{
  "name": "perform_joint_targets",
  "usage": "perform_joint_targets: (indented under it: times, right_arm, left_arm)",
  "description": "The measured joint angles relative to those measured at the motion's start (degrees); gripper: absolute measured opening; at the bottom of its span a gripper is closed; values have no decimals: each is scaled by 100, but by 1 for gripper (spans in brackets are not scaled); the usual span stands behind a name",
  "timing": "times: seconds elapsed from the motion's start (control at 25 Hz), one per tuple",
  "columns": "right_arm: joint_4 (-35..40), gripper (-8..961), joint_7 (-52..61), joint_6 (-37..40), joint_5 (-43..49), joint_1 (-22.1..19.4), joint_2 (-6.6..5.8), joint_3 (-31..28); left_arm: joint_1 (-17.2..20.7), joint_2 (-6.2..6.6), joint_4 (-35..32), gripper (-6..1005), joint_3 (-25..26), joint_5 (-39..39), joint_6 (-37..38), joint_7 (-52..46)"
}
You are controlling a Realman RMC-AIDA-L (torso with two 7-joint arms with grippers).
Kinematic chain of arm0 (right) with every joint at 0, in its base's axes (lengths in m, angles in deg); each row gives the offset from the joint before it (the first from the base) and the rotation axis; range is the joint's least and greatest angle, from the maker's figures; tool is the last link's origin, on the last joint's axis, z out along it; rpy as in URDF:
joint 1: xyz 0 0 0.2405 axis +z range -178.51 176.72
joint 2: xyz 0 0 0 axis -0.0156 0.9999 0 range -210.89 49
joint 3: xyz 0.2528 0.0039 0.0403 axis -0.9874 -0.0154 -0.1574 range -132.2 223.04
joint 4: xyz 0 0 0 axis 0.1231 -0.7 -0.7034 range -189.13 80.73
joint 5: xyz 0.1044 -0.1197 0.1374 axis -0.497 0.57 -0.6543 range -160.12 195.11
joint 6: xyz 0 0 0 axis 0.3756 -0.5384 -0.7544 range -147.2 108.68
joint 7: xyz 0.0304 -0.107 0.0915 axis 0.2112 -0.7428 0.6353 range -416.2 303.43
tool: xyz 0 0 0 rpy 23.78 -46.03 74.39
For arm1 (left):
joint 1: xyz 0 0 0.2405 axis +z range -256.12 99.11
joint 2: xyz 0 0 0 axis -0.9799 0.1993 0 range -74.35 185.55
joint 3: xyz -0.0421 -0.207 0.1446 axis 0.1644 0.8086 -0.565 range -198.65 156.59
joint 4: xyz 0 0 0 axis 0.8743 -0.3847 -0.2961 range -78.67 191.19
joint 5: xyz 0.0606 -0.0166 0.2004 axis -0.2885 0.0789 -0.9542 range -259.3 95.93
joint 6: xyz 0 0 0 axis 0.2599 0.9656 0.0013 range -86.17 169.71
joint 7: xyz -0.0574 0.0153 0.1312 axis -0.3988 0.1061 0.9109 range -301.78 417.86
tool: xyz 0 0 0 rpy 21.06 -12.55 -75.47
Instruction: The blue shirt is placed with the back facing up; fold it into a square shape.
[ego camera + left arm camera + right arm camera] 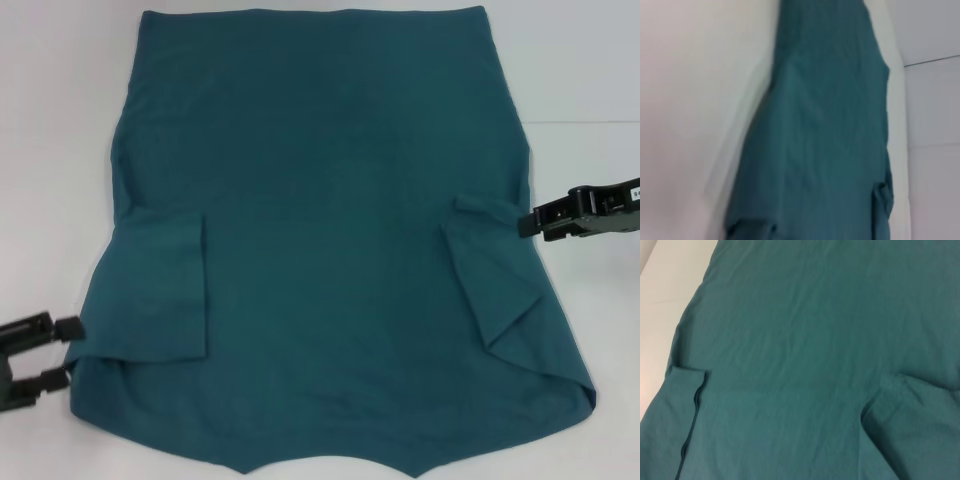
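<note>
Your left gripper [68, 350]: near-left corner, fingers spread apart, tips at shirt [320, 230] edge just below left sleeve, gripping nothing. Shirt lies flat on white table [60, 120], plain side up, collar end nearest you, hem far. Both sleeves folded inward onto body: left sleeve [160, 290] lies neat, right sleeve [490, 280] rumpled. Your right gripper [522, 222]: mid-right, at shirt edge by right sleeve; can't tell how its fingers stand.
</note>
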Motion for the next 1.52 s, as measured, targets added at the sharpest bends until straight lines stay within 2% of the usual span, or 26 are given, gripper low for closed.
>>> perform_joint_targets:
  times: [0.16, 0.6, 1.16, 1.52]
  right_arm:
    - [-7, 476, -41, -3, -3, 4, 38, -3]
    - [-24, 482, -175, -37, -88, -9, 115, -108]
    - [-23, 490, -180, -56, -104, -23, 121, -129]
    - [-19, 495, -180, -65, -101, -40, 121, -150]
  left_arm:
    - [77, -35, 88, 841, 5, -106, -12, -8]
    - [-10, -77, 595, 842, -99, -318, -983, -66]
    - [37, -80, 663, 841, -29, -321, -1226, -78]
    - [-150, -80, 899, 842, -124, -328, -1395, -70]
